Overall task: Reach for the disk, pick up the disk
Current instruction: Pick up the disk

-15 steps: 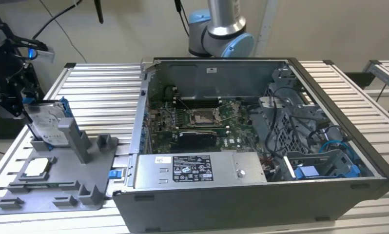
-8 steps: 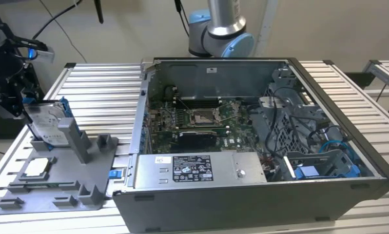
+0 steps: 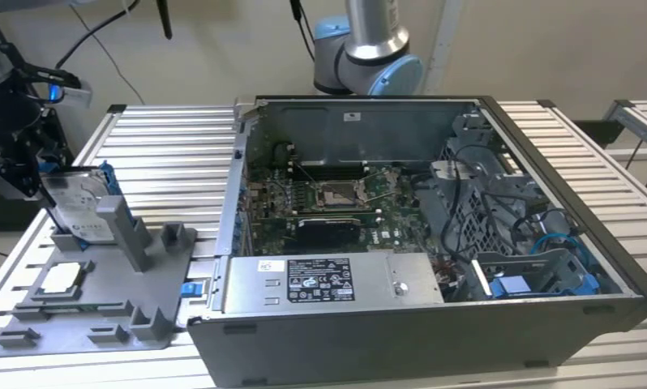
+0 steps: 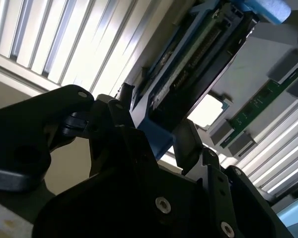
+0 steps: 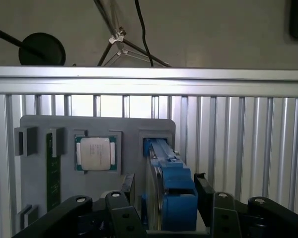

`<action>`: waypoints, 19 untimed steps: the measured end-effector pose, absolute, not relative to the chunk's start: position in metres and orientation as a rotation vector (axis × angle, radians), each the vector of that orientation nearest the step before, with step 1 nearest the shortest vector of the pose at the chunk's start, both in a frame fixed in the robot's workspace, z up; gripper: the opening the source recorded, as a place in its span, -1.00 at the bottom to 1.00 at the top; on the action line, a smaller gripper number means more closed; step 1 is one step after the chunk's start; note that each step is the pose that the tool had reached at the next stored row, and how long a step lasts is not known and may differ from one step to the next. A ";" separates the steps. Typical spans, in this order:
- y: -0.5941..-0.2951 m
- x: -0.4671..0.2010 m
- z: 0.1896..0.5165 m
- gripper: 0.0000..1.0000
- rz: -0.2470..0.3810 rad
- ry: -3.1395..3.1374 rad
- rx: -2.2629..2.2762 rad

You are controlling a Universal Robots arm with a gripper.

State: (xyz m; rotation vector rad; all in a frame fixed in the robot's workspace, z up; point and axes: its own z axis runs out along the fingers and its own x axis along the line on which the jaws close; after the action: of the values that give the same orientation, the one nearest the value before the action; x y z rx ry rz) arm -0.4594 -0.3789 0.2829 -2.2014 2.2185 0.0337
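Disk (image 3: 77, 207) stands on edge in a slot of the grey holder (image 3: 86, 312), at the exterior view's left end of the slatted table (image 3: 172, 146), label face out, blue rail along the side. Gripper (image 3: 32, 174) is right at the disk's upper edge, on the side away from the case.

In the first wrist view the gripper (image 5: 165, 191) sits astride the disk (image 5: 159, 151): one black finger (image 5: 129, 186) on each flat side and the blue bracket between them. Jaws spread. A thin strip of grey holder (image 5: 39, 168) shows between one finger and the disk's silver face; the other finger is just beside the blue rail, contact not clear. The disk's lower end is seated in the slot, not lifted.

Second wrist view: gripper (image 4: 154, 116) same story, the disk (image 4: 198, 59) runs away from the camera, connector edge visible, a finger (image 4: 188, 144) close by the blue bracket.

Square silver chip (image 3: 64, 279) lies flat in its pocket on the holder, near the disk but apart; also seen at (image 5: 95, 153) and (image 4: 208, 110). Green memory stick (image 5: 53, 178) lies flat beyond the chip, (image 4: 258, 101).

Open computer case (image 3: 410, 324) sits mid-table, well apart from the gripper, board and cables exposed. Arm joint (image 3: 367, 57) stands behind the case
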 end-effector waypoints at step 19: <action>-0.379 -0.459 0.279 1.00 0.034 2.218 -2.201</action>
State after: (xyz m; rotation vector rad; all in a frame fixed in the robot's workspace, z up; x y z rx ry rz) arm -0.4595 -0.3789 0.2794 -2.2014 2.2184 0.0336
